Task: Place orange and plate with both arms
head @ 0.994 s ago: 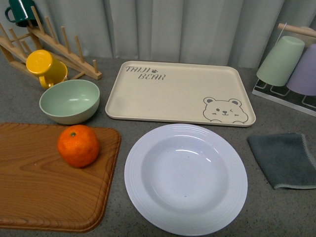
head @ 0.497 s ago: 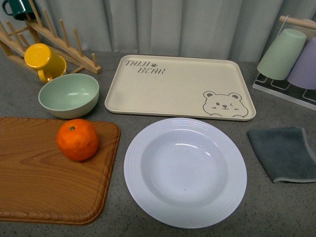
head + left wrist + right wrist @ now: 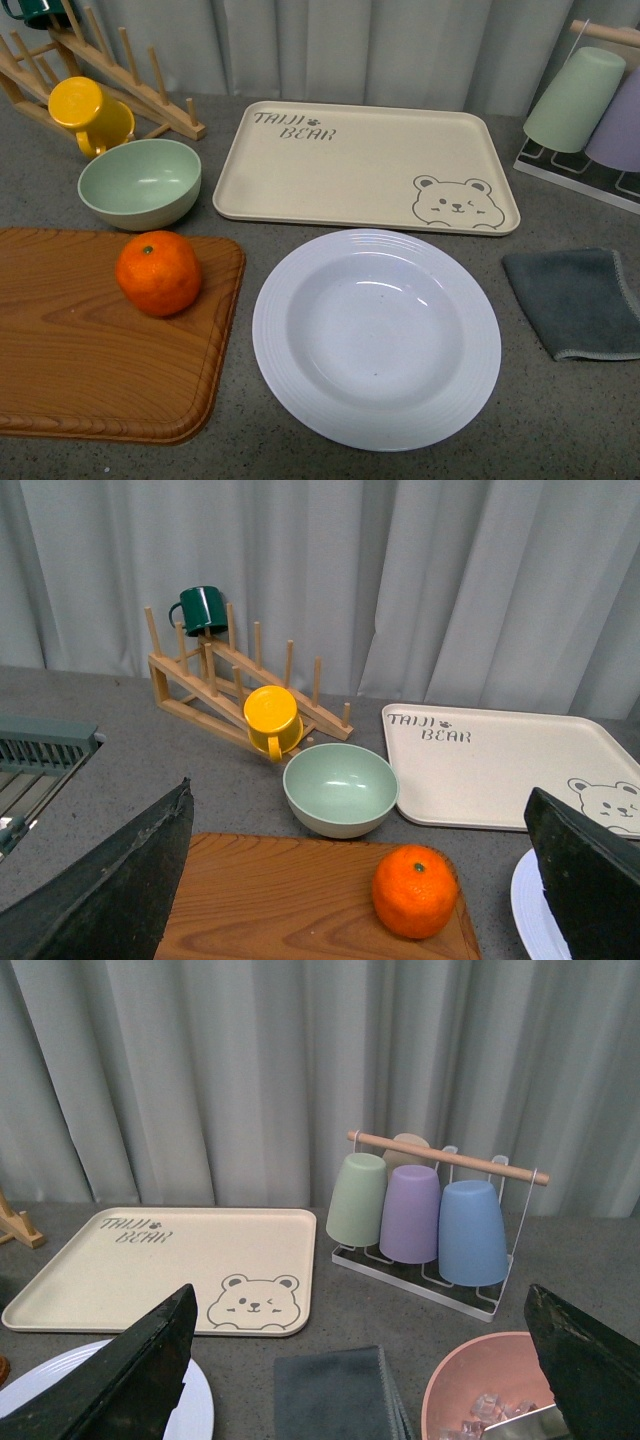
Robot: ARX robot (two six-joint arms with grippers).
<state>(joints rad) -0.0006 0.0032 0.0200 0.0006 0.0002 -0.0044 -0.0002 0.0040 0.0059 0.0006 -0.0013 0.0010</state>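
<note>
The orange rests on the right part of a wooden cutting board, left of the plate. The plate is large, white and ridged at the rim, and lies bare on the grey counter in front of the bear tray. Neither arm shows in the front view. In the left wrist view my left gripper is open, its two dark fingers wide apart above the board, with the orange below and between them and a sliver of plate beside it. My right gripper is open over the cloth, plate edge by one finger.
A beige bear tray lies behind the plate. A pale green bowl and a yellow mug on a wooden rack stand at the back left. A grey cloth lies right, with a cup rack behind it. A pink bowl sits near the cloth.
The front view has shifted a little, so everything sits slightly higher in the picture. The orange, plate and tray keep the same places relative to each other.
</note>
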